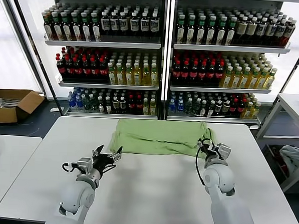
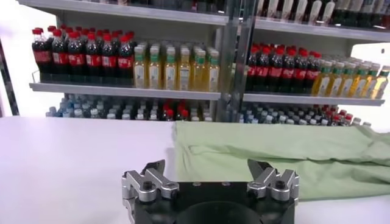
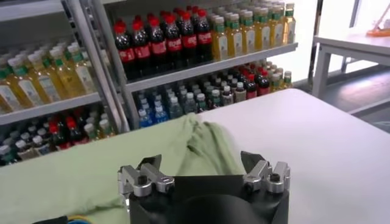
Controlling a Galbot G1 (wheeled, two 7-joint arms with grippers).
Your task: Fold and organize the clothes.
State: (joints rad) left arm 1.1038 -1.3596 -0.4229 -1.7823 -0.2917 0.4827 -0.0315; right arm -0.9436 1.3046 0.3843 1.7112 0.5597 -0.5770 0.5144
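Both grippers sitting nearest head camera, over big white rectangular table (image 1: 150, 192). Light green cotton T-shirt (image 1: 160, 136) lying across far half of table, already doubled into long flat band, plain side up. I'm holding my left gripper (image 1: 107, 157) fingers spread wide, gripping nothing, just off shirt's near-left corner. My right gripper (image 1: 211, 148) hovering at shirt's right end, fingers likewise apart, empty. Judging next fold: pinch both near corners evenly, lift together, keep edge taut, avoid bunching fabric.
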